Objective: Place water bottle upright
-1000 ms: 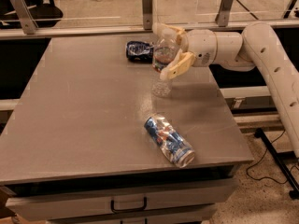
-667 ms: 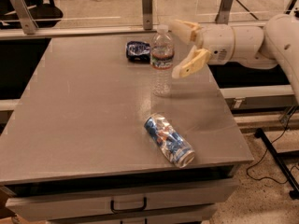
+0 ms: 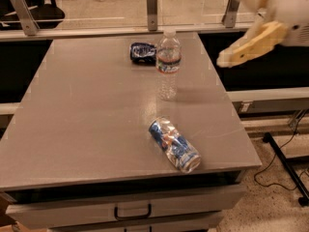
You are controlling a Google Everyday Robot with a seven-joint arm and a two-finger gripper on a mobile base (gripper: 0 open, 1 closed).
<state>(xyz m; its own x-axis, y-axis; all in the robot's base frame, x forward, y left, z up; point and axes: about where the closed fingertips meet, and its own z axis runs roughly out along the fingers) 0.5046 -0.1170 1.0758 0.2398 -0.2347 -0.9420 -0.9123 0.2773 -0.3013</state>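
The water bottle [image 3: 168, 65] is a clear ribbed plastic bottle with a white cap and a thin red-and-dark label band. It stands upright on its own on the grey table [image 3: 82, 120], right of centre towards the back. My gripper [image 3: 227, 24] is up at the top right, beyond the table's right edge, well apart from the bottle. It is open and empty, with one tan finger [image 3: 248, 46] pointing left and down towards the bottle.
A crushed blue-and-silver can [image 3: 174, 145] lies on its side near the table's front right. A second crushed can [image 3: 143, 52] lies just behind and left of the bottle. Metal posts [image 3: 152, 7] and glass panels line the table's back edge. A drawer handle [image 3: 133, 210] is below the front.
My gripper has let go of the bottle and drawn back to the right and up. The bottle now stands upright by itself on the table.
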